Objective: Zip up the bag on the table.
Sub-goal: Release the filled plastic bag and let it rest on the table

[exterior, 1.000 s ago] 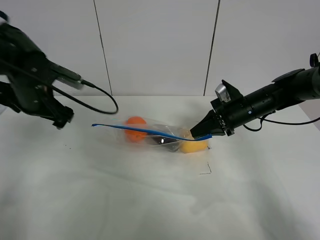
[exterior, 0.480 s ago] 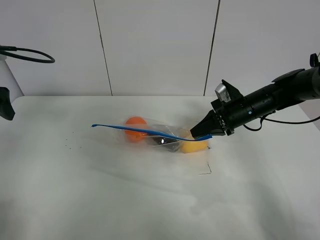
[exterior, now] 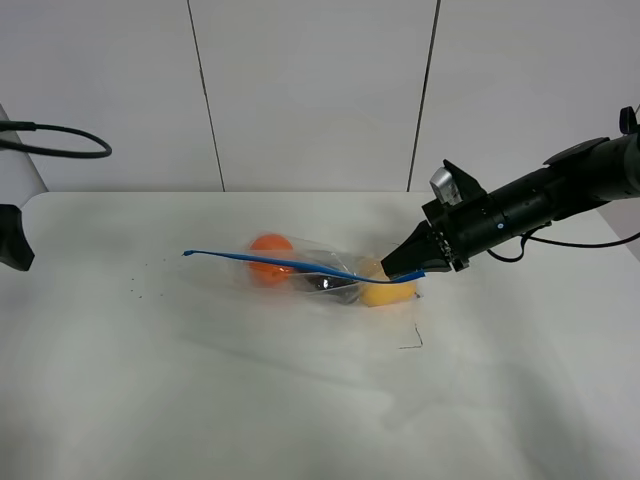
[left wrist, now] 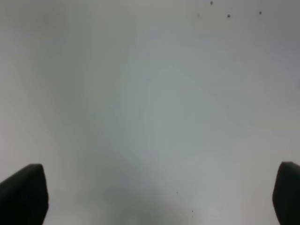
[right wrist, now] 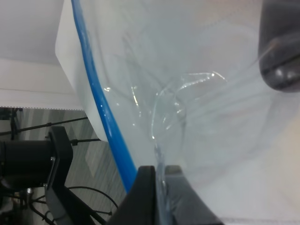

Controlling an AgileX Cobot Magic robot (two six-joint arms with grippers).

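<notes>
Exterior high view: the bag, a clear crinkly zip bag, lies on the white counter a little toward 12 o'clock from the counter's middle. Its long axis runs from 9 to 3 o'clock. Its blue zipper strip forms the upper edge and slopes down from a free tip at 9 o'clock to the 3 o'clock end. Through the film, an orange piece of produce lies at the 9 o'clock end, a dark piece in the middle and a yellow piece at 3 o'clock. The right arm reaches in from 3 o'clock. The right jaws are closed on the bag at its 3 o'clock end.

Right wrist view: one finger presses against the other with the clear film pinched between them, and the blue zipper strip runs just beside that finger.

Left wrist view: the two fingertips stand wide apart over bare counter, so the left jaws are open and hold nothing.

Room for moving: the left arm shows only at the 9 o'clock edge, well apart from the bag. Bare counter spreads from the bag toward 6 and 9 o'clock, marked only by tiny dark specks. The counter's back edge meets the wall at 12 o'clock.
</notes>
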